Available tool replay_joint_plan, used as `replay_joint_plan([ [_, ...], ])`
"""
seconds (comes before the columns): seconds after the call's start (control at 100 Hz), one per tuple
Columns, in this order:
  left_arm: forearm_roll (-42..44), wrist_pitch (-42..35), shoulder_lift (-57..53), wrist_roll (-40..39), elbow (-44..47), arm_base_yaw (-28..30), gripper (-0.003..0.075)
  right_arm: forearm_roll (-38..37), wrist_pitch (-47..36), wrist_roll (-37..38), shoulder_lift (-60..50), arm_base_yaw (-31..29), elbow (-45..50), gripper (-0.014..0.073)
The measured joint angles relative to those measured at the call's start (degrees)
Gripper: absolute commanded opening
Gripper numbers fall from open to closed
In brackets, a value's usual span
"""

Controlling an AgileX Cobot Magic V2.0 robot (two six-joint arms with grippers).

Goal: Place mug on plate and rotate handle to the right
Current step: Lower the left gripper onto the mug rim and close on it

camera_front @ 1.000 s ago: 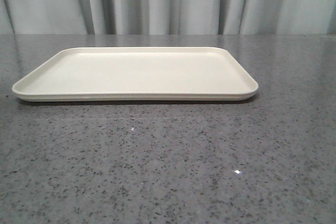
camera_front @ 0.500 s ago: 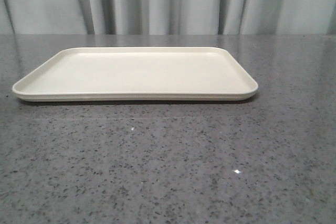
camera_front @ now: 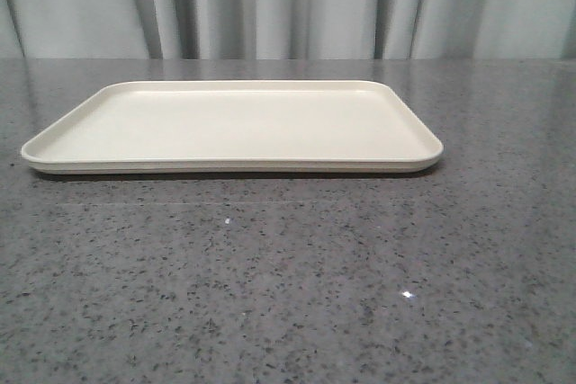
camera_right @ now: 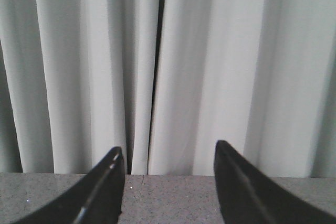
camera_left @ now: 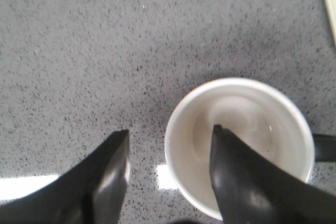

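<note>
I see the speckled worktop carrying the plate, bare, its long axis running left to right. The mug stands upright off the plate, mouth up, handle pointing sideways. My left gripper has spread fingers straddling its rim, one inside. It looks rigid, slick, breakable: I'd pinch the wall. The right gripper hangs spread, holding nothing.

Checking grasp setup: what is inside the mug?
The mug looks empty, its pale bottom visible. One finger of the open left gripper covers part of the interior and near rim.
</note>
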Motion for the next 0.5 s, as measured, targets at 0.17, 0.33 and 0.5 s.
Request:
replay_joint_plan([
  [0.17, 0.0, -0.3, 0.0, 0.0, 3.2, 0.0, 0.0358, 0.0, 0.0, 0.0, 0.0, 0.0, 0.0, 0.0405],
  [0.33, 0.2, -0.3, 0.0, 0.0, 6.0, 0.0, 0.0358, 0.0, 0.2, 0.4, 0.0, 0.0, 0.0, 0.0405],
  [0.5, 0.5, -0.6, 0.3, 0.0, 7.0, 0.0, 0.0357, 0.0, 0.9, 0.0, 0.0, 0.0, 0.0, 0.0405],
])
